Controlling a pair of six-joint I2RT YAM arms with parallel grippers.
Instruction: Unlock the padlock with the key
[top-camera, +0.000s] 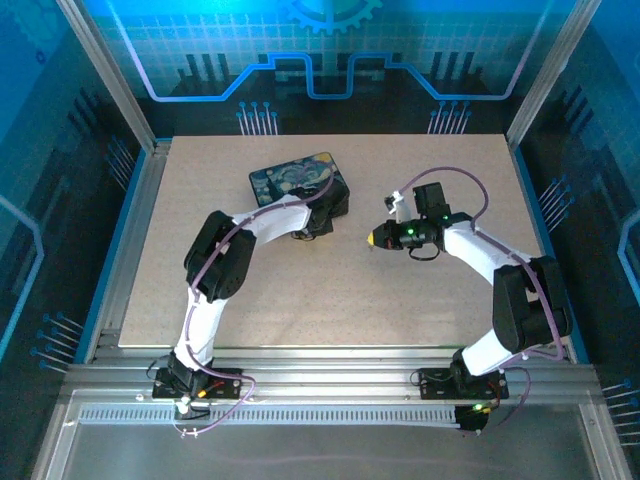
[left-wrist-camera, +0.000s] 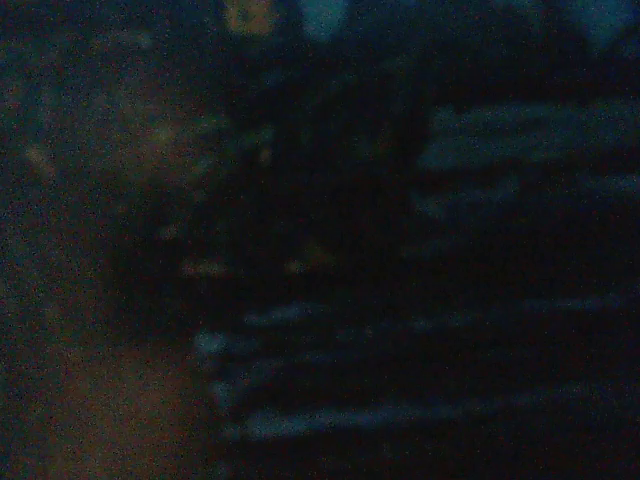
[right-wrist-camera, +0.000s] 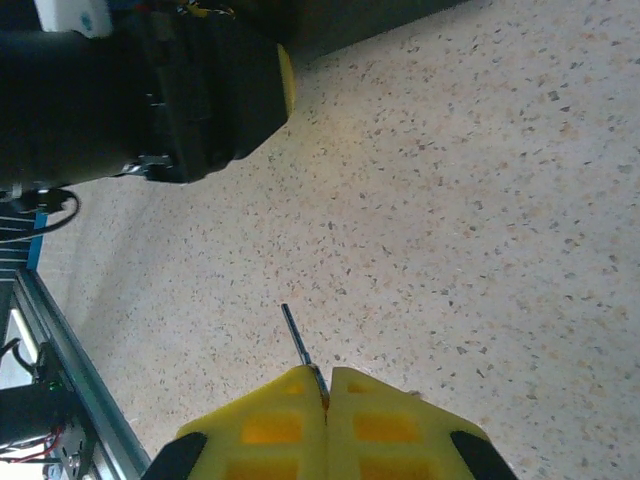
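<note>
My right gripper (top-camera: 373, 238) (right-wrist-camera: 328, 385) hovers over the table's middle, its yellow fingers (right-wrist-camera: 270, 425) shut on the thin silvery key (right-wrist-camera: 296, 338). The key's shaft sticks out ahead of the tips, pointing toward the left arm. My left gripper (top-camera: 316, 222) sits against the near right side of the dark box with the blue-and-yellow swirl lid (top-camera: 295, 180). Its black body with a yellow tip (right-wrist-camera: 285, 80) appears at the top left of the right wrist view. The left wrist view is dark and blurred, so its jaws cannot be made out. The padlock is hidden.
The speckled beige tabletop (top-camera: 400, 300) lies bare between and in front of the two grippers. A metal rail (top-camera: 330, 360) runs along the near edge, and aluminium frame posts (top-camera: 110, 80) stand at the back corners.
</note>
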